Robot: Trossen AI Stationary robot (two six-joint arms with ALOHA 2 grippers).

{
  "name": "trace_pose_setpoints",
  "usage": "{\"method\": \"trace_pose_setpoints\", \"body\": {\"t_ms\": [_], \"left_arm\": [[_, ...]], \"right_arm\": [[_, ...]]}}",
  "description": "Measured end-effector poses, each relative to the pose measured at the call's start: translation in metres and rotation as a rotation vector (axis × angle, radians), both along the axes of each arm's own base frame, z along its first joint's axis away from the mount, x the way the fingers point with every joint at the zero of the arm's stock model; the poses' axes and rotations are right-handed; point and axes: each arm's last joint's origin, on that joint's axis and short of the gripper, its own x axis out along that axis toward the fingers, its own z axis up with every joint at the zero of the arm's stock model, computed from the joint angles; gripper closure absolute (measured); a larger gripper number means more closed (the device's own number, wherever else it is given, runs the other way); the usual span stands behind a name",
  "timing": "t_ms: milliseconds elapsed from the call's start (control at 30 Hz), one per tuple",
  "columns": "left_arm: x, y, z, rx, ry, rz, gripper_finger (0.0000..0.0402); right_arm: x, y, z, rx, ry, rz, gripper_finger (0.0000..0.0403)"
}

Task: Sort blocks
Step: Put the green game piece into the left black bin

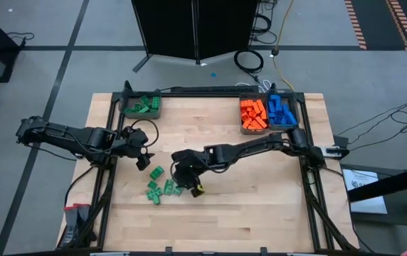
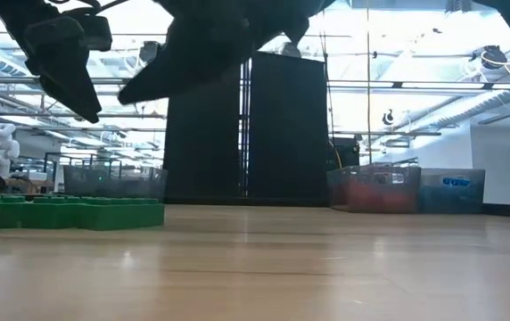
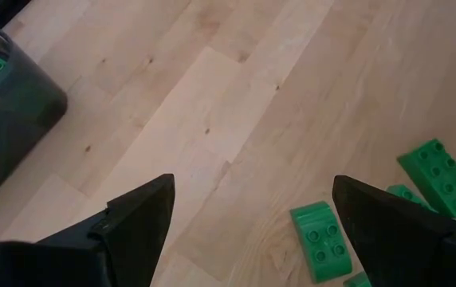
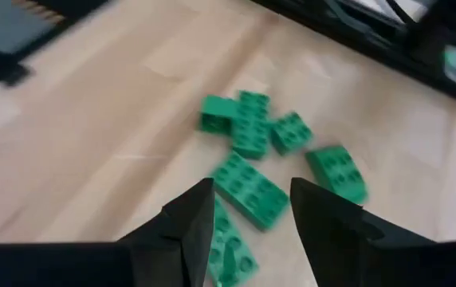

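Right gripper [image 4: 252,209], half spread, hovers above the green blocks [image 4: 250,190]; I fear crowded neighbour blocks [image 4: 292,131] get nudged, spoiling my pinch.

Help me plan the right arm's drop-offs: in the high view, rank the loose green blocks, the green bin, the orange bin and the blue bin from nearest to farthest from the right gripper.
From the right gripper:
1. Loose green blocks, beside it at mid-table.
2. Green bin, far-left edge.
3. Orange bin, far-right edge.
4. Blue bin, right of the orange one.
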Motion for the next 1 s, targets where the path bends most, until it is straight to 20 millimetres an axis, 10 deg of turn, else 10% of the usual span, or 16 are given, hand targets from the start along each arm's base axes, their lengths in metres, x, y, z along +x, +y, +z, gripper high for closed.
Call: {"method": "trace_pose_setpoints", "body": {"t_ms": [600,1000], "left_arm": [[0.000,0.000,0.000,0.003,-0.006,0.012,0.0059],[0.000,0.000,0.000,0.002,-0.009,0.011,0.0059]], "right_arm": [[0.005,0.010,-0.050,-0.131,0.069,0.156,0.0135],[0.011,0.000,-0.076,-0.153,0.089,0.162,0.0137]]}}
